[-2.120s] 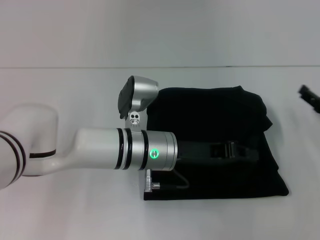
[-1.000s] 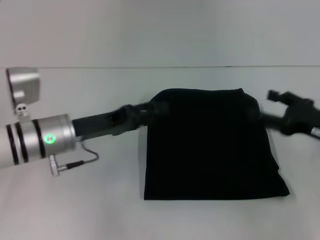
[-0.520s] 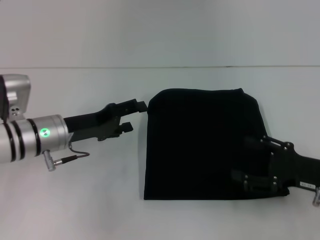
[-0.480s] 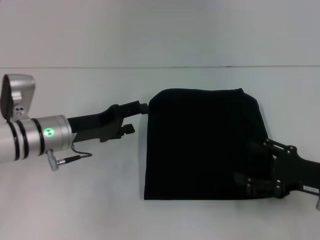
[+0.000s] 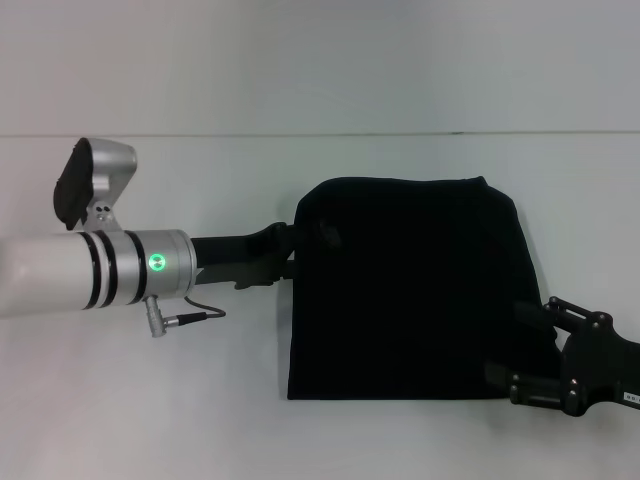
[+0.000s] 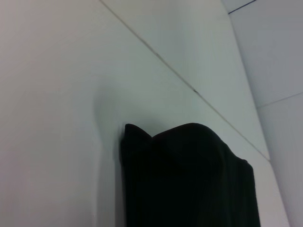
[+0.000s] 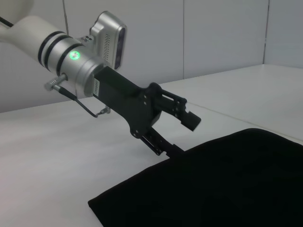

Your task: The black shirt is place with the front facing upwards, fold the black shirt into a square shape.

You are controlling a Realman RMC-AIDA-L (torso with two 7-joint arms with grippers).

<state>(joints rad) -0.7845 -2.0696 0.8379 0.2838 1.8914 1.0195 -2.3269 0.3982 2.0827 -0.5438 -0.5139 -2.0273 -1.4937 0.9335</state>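
Already folded: the black shirt (image 5: 415, 290) lay mid-table as a rough square.
Left gripper (image 7: 182, 132): fingers spread, at its far-left corner.
Right gripper (image 5: 540, 350): fingers apart at near-right corner.
Next, I judged: pinch, tidy edges.

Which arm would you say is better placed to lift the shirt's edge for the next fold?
Probably the left: its open gripper is already at the shirt's far left edge. The right gripper sits at the near right corner.

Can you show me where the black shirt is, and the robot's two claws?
black shirt (image 5: 410, 290), head view, cloth's middle.
left gripper (image 7: 182, 132), right wrist view, between fingertips.
right gripper (image 5: 520, 345), head view, between fingertips.
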